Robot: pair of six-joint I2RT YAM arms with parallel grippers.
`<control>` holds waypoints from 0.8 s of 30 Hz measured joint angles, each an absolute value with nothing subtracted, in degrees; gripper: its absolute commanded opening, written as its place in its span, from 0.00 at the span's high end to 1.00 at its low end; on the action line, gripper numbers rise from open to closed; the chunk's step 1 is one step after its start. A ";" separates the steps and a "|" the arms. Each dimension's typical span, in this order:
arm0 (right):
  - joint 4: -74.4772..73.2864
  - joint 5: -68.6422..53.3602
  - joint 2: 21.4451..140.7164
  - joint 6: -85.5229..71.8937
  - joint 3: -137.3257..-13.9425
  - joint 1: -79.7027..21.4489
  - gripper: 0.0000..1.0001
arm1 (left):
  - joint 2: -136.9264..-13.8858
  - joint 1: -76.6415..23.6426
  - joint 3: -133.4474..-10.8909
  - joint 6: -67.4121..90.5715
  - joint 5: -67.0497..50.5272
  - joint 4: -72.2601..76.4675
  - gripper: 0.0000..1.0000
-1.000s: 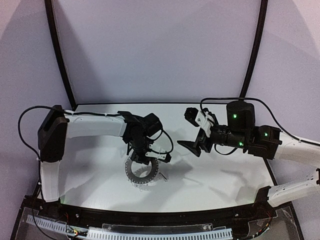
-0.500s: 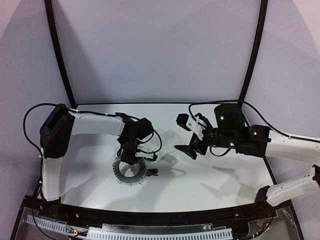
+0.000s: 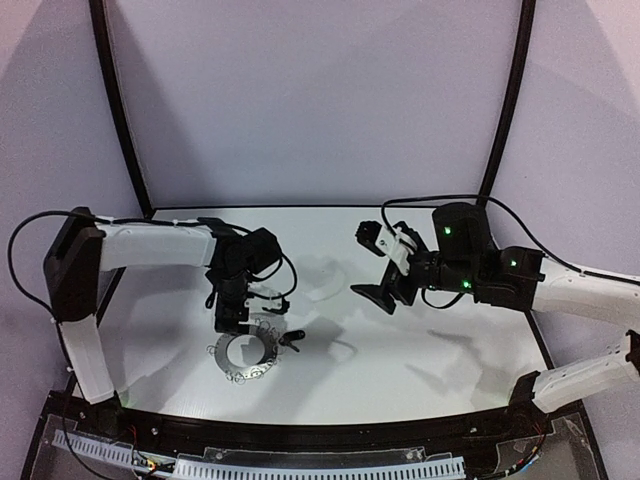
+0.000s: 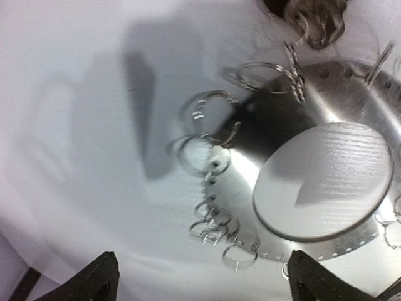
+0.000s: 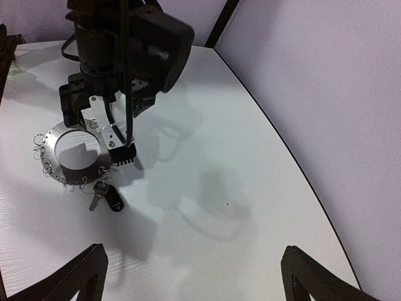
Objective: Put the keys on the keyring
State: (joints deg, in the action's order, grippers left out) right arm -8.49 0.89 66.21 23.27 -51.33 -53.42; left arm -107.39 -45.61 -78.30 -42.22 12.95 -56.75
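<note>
**Hidden or indistinct.** In the overhead view the left claw (image 3: 232,322) hangs over the far arc of the keyring (image 3: 247,371) and covers it. The ring's fringe of wire loops (image 4: 213,229) is too small to resolve there. In the left wrist view the keyring is blurred and cut off at the right edge. The loops are legible only along one stretch of the rim. A dark blurred shape (image 4: 313,15) at the top edge of that view cannot be identified.

**Task objects.** The keyring lies flat on the bench (image 3: 420,350) in front of the left arm. The key (image 5: 111,199) lies flat on the bench just beside the ring's rim, on the side toward the right arm. Its metal end meets the fringe loops. Whether it is threaded onto one cannot be told.

**Left claw.** The jaws stand wide, with the fingertips in the two bottom corners of the left wrist view. Only bare bench and the ring's rim show between them, and nothing is held. In the right wrist view one of its fingers (image 5: 122,150) stands at the rim's far side, away from the key. Whether it touches the ring cannot be told.

**Right claw.** The right claw (image 3: 366,265) also stands wide and empty. It is raised above the bench, well apart from the ring and key, and faces them.
</note>
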 measured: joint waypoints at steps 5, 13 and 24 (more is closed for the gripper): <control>-8.14 0.31 64.78 19.91 -51.34 -51.58 0.02 | -94.94 -45.47 -74.57 -38.81 13.22 -48.89 0.01; -9.36 1.97 65.48 -0.83 -53.29 -33.55 0.02 | -76.14 -30.81 -68.20 -8.59 18.80 -25.83 0.01; -14.48 13.59 63.66 -22.16 -47.24 -15.32 0.02 | -68.30 -8.95 -60.13 29.36 26.77 -28.67 0.01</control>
State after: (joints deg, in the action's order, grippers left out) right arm -14.48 13.59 63.66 -22.16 -47.24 -15.32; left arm -68.30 -8.95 -60.13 29.36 26.77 -28.67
